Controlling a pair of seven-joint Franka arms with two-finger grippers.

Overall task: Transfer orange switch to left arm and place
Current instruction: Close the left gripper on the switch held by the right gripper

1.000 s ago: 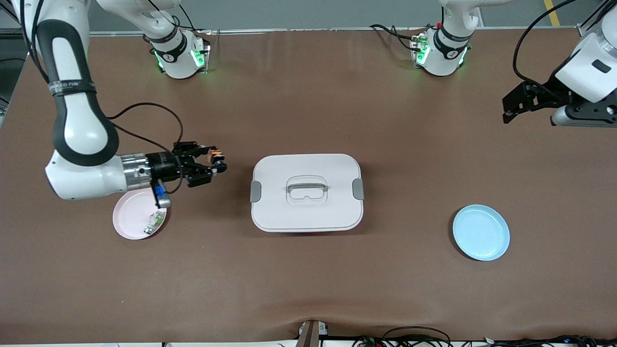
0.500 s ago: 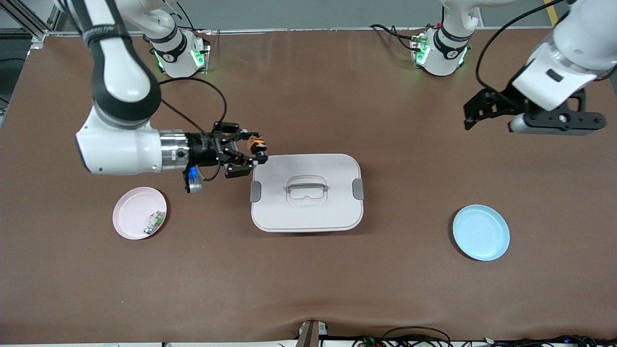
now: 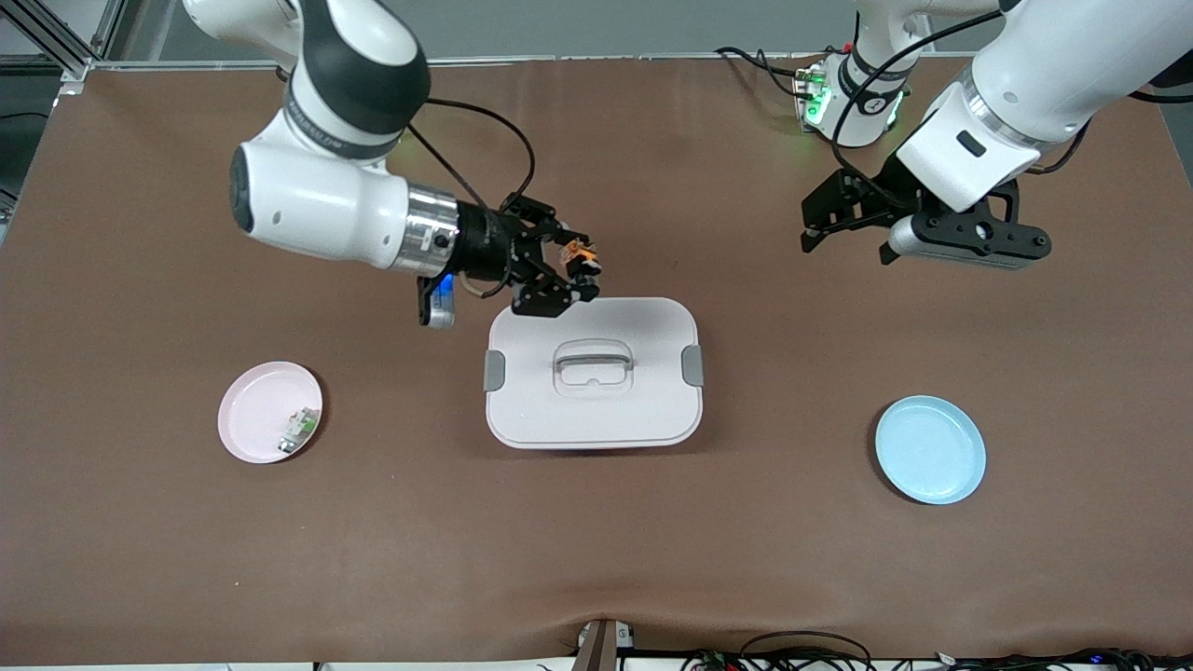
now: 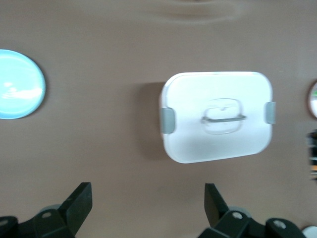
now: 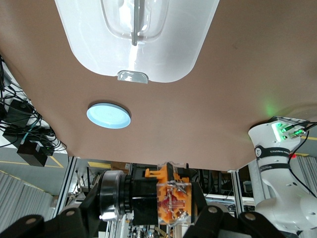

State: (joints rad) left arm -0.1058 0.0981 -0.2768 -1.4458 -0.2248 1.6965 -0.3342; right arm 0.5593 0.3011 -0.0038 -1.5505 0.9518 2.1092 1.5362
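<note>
The right end effector (image 3: 570,276) is clamped on the orange switch (image 3: 580,250), holding it in the air over the edge of the box (image 3: 593,373) that faces the robots' bases. In the right wrist view the switch (image 5: 163,197) lies crosswise between the fingers, its long axis roughly level, black barrel to one side and orange body to the other. Below it sits the white box with its grey handle (image 3: 594,357). Well apart, toward the left arm's end, the left end effector (image 3: 832,214) hangs spread wide and empty over bare tabletop (image 3: 652,186). This looks like the carry toward a handover; next the two end effectors must likely meet above the box, clear of its lid.
</note>
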